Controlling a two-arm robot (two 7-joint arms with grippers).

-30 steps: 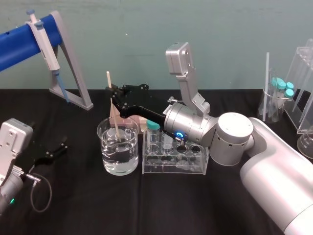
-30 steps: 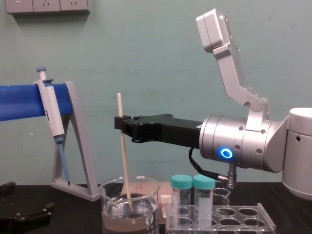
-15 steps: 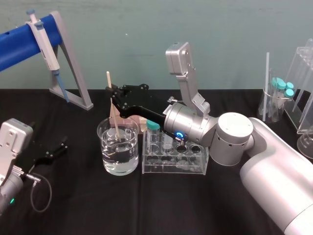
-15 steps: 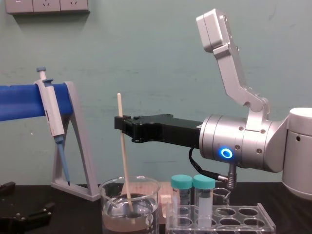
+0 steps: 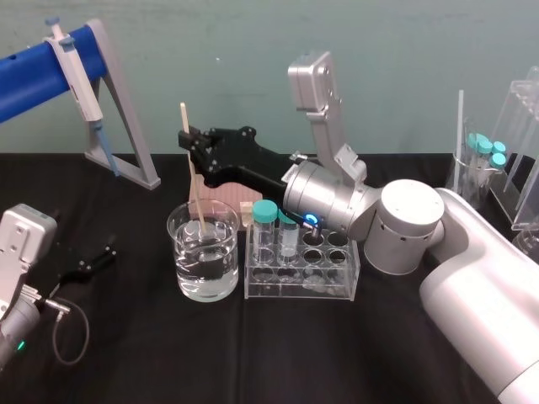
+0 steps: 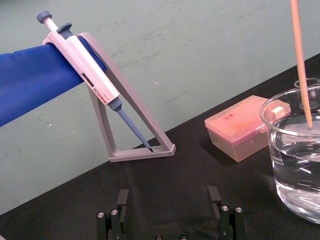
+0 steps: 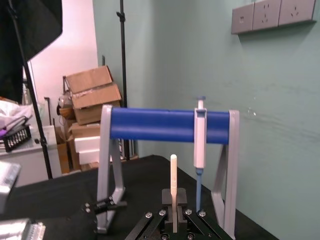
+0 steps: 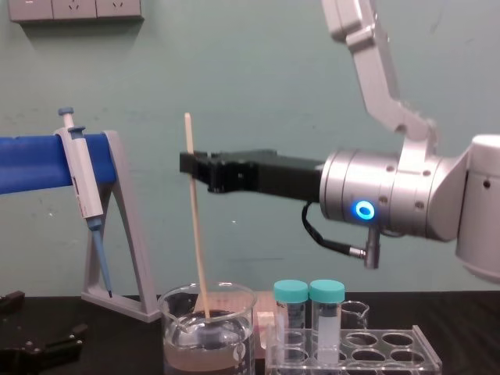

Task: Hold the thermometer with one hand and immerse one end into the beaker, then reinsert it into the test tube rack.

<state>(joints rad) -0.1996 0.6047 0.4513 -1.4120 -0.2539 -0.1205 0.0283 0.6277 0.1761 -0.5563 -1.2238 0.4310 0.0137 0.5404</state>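
The thermometer (image 5: 192, 177) is a thin cream rod standing nearly upright, and my right gripper (image 5: 187, 139) is shut on its upper part. Its lower end is inside the beaker (image 5: 202, 261), about at the surface of the liquid. From the chest the thermometer (image 8: 195, 226) rises well above the beaker (image 8: 207, 332), with the right gripper (image 8: 190, 162) reaching in from the right. The test tube rack (image 5: 301, 282) stands just right of the beaker and bears two teal-capped tubes (image 5: 266, 220). Parked at the table's near left, my left gripper (image 6: 168, 197) is open and holds nothing.
A pipette (image 5: 76, 71) hangs on the grey-and-blue stand (image 5: 126, 126) at the back left. A pink box (image 6: 240, 127) sits behind the beaker. A small beaker (image 8: 353, 312) stands behind the rack. More teal-capped tubes (image 5: 484, 160) and clear stands are at the far right.
My right gripper has risen with the thermometer. The rod's lower end has come up from a little below the liquid's surface to about its surface. The left arm has not moved.
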